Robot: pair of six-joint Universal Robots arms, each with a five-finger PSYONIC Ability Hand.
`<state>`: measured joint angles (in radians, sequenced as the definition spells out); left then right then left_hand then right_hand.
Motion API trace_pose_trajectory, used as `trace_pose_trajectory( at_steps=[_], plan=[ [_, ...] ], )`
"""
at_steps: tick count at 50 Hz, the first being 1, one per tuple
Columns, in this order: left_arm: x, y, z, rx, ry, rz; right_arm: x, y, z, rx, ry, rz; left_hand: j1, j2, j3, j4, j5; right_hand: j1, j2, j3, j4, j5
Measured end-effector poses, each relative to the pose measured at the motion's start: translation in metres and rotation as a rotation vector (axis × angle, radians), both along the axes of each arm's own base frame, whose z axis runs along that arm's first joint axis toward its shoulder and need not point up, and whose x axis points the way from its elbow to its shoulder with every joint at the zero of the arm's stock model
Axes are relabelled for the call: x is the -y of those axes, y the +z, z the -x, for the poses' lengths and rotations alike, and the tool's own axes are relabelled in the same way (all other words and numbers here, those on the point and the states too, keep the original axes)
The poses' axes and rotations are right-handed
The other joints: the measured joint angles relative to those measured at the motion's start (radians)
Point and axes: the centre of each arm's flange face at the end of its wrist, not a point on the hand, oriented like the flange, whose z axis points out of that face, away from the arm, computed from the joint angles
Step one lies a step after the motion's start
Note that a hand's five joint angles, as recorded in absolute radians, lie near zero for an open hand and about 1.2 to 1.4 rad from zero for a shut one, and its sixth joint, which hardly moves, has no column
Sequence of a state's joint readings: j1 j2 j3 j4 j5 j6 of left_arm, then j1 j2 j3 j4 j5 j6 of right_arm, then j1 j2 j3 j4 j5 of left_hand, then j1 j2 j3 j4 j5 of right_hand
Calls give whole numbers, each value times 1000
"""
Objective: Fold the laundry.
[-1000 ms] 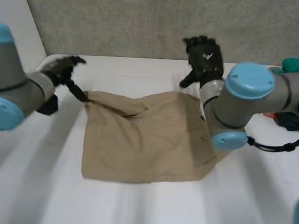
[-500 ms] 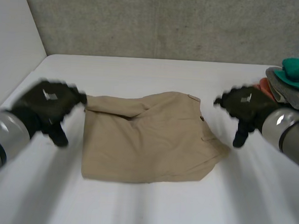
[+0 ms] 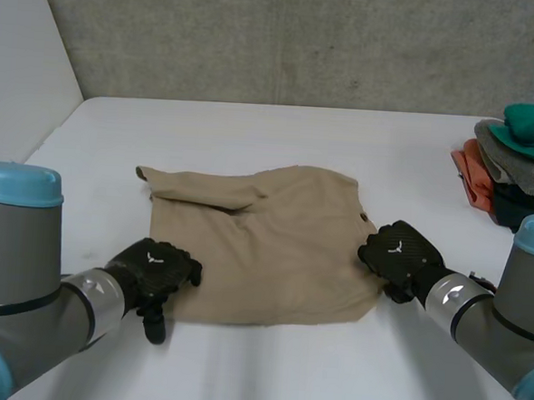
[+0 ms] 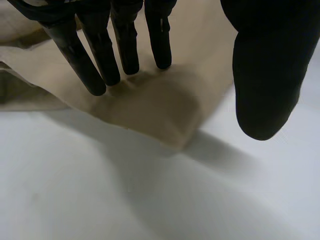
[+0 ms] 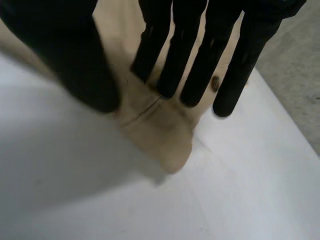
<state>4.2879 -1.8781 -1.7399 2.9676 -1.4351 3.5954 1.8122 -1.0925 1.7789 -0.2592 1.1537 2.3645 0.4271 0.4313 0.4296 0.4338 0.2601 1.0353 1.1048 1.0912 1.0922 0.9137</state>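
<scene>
A tan garment (image 3: pixel 264 245) lies folded flat in the middle of the white table (image 3: pixel 280 128). My left hand (image 3: pixel 152 273) is at its near left corner. In the left wrist view its straight fingers (image 4: pixel 100 55) rest their tips on the tan cloth (image 4: pixel 165 105) just inside that corner, and the thumb (image 4: pixel 265 75) hangs apart over bare table. My right hand (image 3: pixel 398 256) is at the near right corner. There its fingers (image 5: pixel 175 50) and thumb (image 5: pixel 65 50) close on the corner (image 5: pixel 165 135), which bunches between them.
A pile of clothes (image 3: pixel 514 161) in green, grey and orange sits at the table's far right edge. A grey wall runs behind the table, and a white wall stands at the left. Bare table lies in front of the garment.
Both hands have come down from the garment's far corners to its near corners. The left hand has set its fingertips on the cloth, and the right hand has closed on the corner.
</scene>
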Motion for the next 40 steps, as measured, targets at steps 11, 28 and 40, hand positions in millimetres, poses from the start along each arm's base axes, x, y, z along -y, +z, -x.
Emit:
trace_pose_trajectory(
  at_steps=[11, 28, 40],
  plan=[
    [8, -20, 20, 66, -58, 133, 4, 20, -2, 160, -64, -7, 109, 100, 102, 102, 101, 55, 70, 92, 99, 94],
    [12, 41, 21, 19, 21, 313, -7, 87, 9, 241, -175, 20, 718, 763, 755, 760, 736, 55, 70, 92, 103, 94],
    [-23, 250, -26, -356, 140, 730, -21, 241, 22, 392, -245, 283, 718, 765, 757, 761, 739, 55, 70, 96, 105, 94]
  ],
)
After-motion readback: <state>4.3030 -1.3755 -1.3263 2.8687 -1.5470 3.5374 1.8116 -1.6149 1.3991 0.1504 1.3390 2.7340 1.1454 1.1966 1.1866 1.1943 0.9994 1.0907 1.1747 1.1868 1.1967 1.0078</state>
